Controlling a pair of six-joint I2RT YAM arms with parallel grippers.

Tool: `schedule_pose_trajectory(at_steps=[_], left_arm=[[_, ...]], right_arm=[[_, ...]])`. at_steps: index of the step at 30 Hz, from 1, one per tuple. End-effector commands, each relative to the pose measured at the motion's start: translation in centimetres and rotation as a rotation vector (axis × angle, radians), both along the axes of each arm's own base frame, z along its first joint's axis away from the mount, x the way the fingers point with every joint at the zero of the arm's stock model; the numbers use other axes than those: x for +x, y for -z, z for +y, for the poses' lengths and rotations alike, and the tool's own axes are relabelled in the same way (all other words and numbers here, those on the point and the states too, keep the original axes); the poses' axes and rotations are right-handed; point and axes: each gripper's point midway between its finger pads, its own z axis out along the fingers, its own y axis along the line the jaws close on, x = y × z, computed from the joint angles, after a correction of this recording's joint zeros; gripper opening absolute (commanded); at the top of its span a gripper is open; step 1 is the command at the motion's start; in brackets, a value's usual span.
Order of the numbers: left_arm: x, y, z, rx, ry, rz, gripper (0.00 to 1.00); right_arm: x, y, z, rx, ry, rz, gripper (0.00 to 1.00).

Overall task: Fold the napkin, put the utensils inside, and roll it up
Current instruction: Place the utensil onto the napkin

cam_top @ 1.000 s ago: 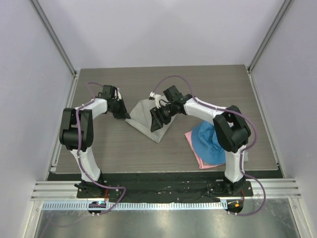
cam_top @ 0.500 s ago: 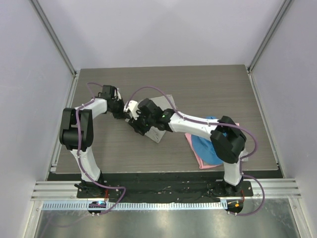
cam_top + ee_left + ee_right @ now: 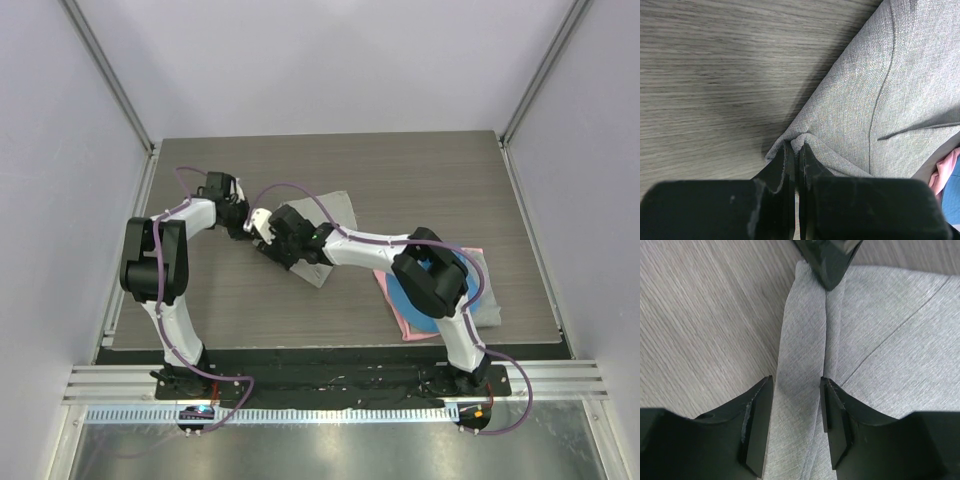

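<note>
The light grey napkin (image 3: pixel 338 206) lies crumpled in the middle of the table. My left gripper (image 3: pixel 241 222) is shut on its left corner, and the left wrist view shows the fabric (image 3: pixel 875 100) bunched between the tips of that gripper (image 3: pixel 797 144). My right gripper (image 3: pixel 270 236) sits just right of the left one. It is open, and its fingers straddle a narrow folded band of napkin (image 3: pixel 802 340) that runs between the tips of the gripper (image 3: pixel 796 386). The left gripper's tips (image 3: pixel 827 262) show at the top of the right wrist view. The utensils are out of view.
A blue plate (image 3: pixel 452 292) lies on a pink cloth (image 3: pixel 400 318) at the front right, under the right arm's elbow. A grey strip of cloth (image 3: pixel 488 306) shows beside them. Pink cloth (image 3: pixel 947 169) also edges the left wrist view. Walls close in the table on three sides.
The right arm has swept left across the napkin and is still moving beside the left gripper at the left corner. Its jaws have narrowed a little. The left gripper has stayed put, still shut.
</note>
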Motion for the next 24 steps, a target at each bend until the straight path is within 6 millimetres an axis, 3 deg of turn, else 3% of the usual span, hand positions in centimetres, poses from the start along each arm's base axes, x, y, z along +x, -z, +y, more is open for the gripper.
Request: schedule_pose_trajectory(at_steps=[1,13,19,20,24], left_arm=[[0.7,0.2,-0.1,-0.009,-0.003,-0.007,0.0],[0.8,0.1,-0.6,-0.034,0.002,-0.019,0.0],[1.1,-0.9,-1.0,-0.063,-0.005,-0.064,0.01],[1.2,-1.1,-0.9,-0.063,-0.01,-0.072,0.04],[1.5,-2.1,-0.4,-0.046,-0.041,-0.12,0.39]], right_arm=[[1.5,-2.5,2.1,0.06,-0.007,-0.076,0.49],[1.7,1.3,1.5,-0.001,0.022,-0.032,0.45],[-0.1,2.7,1.0,0.049,-0.041,0.12,0.34],[-0.3,2.6,0.9,0.063,-0.051,0.145,0.34],[-1.8,3.2,0.1,0.141,-0.1,0.294,0.32]])
